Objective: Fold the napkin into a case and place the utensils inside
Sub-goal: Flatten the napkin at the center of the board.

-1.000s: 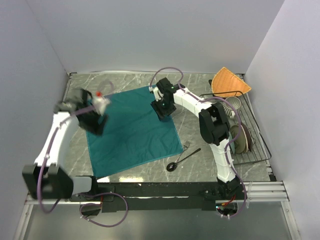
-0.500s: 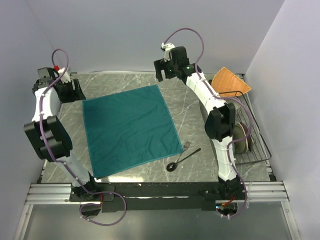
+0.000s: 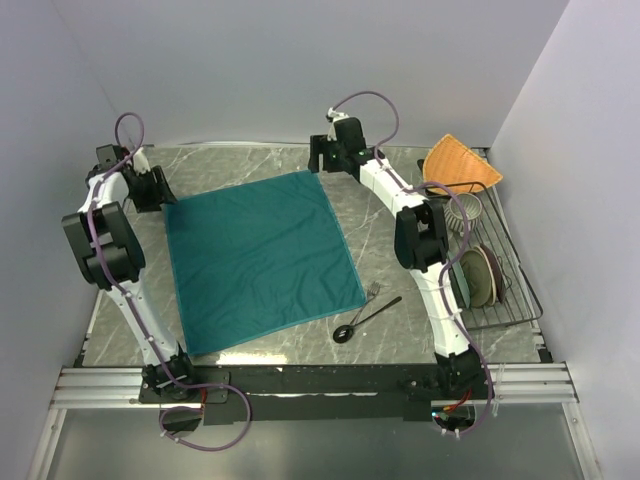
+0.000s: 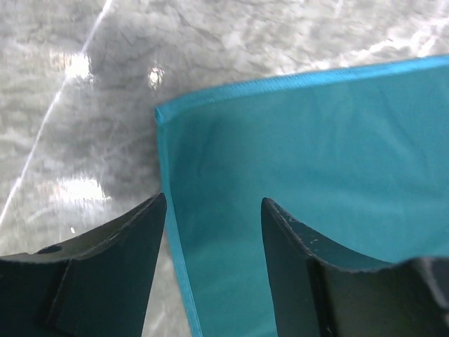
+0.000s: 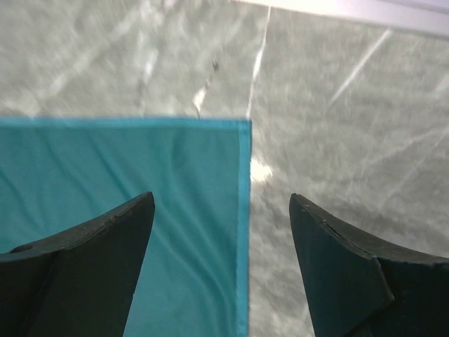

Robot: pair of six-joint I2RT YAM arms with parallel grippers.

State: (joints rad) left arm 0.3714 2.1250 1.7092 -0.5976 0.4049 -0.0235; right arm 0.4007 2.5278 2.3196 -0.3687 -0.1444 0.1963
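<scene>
The teal napkin [image 3: 258,255] lies flat and unfolded on the marble table. My left gripper [image 3: 155,190] hovers open over its far left corner, which shows in the left wrist view [image 4: 295,161] between the jaws. My right gripper [image 3: 322,160] hovers open over its far right corner, seen in the right wrist view [image 5: 140,182]. Neither gripper holds anything. The silver fork [image 3: 372,292] and the dark spoon [image 3: 365,318] lie together on the table just off the napkin's near right corner.
A wire dish rack [image 3: 490,270] with plates and a cup stands at the right edge. An orange fan-shaped cloth [image 3: 458,163] lies at the far right. Grey walls close in the table on three sides.
Both arms swung out from above the napkin to its two far corners and lowered there, jaws open. The napkin and utensils have not moved.
</scene>
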